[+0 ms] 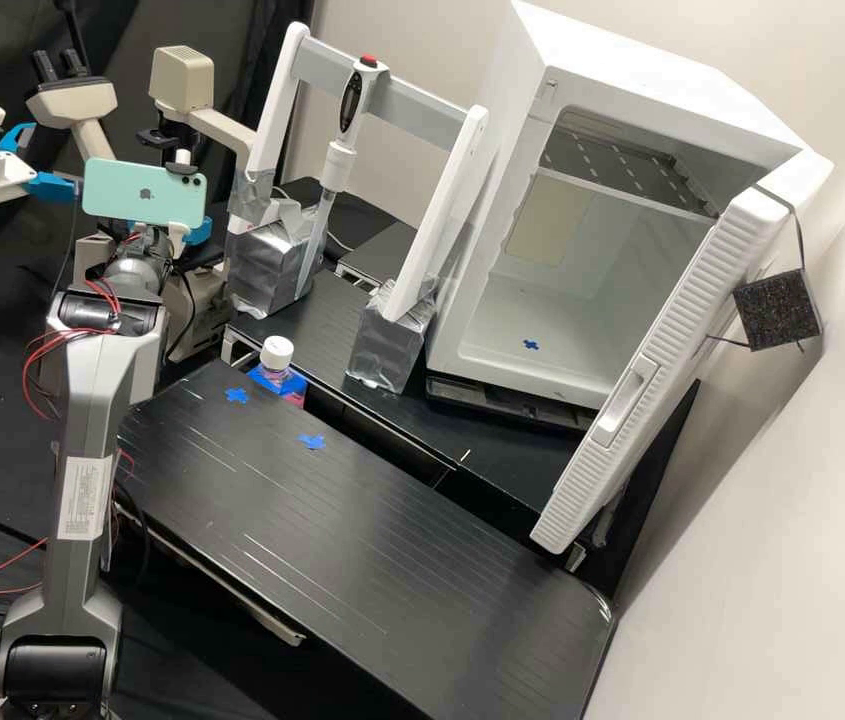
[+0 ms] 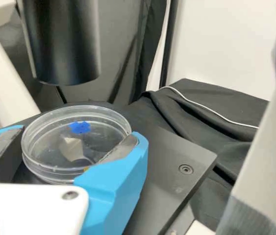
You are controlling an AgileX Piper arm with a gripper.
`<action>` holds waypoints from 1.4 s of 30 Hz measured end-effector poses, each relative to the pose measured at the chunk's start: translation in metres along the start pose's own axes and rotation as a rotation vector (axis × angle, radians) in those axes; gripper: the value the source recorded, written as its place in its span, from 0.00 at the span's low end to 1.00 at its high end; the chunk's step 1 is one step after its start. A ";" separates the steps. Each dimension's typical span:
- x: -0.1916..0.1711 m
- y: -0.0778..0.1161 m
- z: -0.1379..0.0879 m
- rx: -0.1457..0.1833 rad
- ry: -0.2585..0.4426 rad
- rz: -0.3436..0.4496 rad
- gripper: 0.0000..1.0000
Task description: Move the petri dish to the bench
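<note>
Petri dish [image 2: 76,147] is over a black plate [image 2: 172,166] near dark cloth [image 2: 213,112].

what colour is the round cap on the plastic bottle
The round bottle cap is white, clearest in the high view.

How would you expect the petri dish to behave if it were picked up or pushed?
The petri dish will probably feel stiff and light for its size, given its thin, clear walls. Its smooth, glossy sides suggest it could be slippery. Being wide and shallow, it seems more apt to slide than tip when pushed.
</note>
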 end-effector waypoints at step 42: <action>-0.158 0.007 0.014 0.002 0.122 0.086 0.00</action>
